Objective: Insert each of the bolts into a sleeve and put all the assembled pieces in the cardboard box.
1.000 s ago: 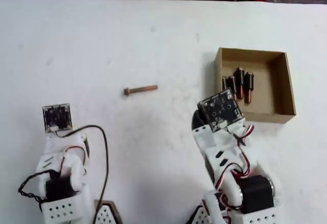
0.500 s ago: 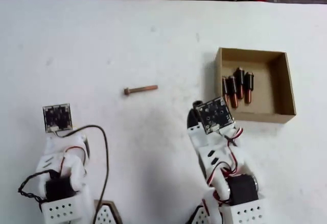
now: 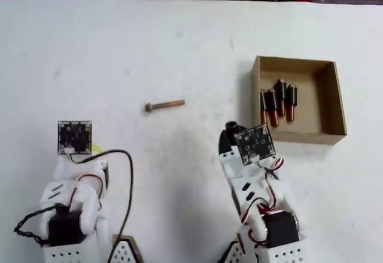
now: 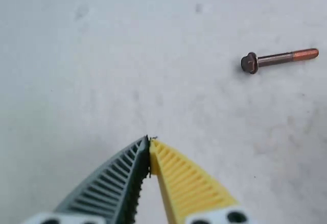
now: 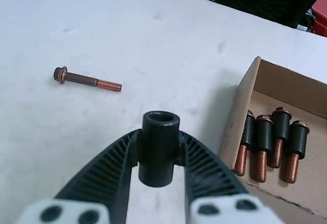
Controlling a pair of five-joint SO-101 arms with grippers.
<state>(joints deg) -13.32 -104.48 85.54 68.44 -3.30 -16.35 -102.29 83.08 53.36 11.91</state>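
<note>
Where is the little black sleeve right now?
The black sleeve is held in the right gripper, in the high view just off the cardboard box's near corner, between the box and the loose bolt lying on the white table.

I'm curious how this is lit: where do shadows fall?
High view: soft shadow beside the cardboard box, on the side facing the loose bolt. Right wrist view: faint shadow along that bolt. Left wrist view: table dims around the left hand.

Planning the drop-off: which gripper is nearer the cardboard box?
Right. The right gripper, shut on a sleeve, sits just off the near left corner of the cardboard box; the left gripper is far on the other side of the loose bolt.
</note>
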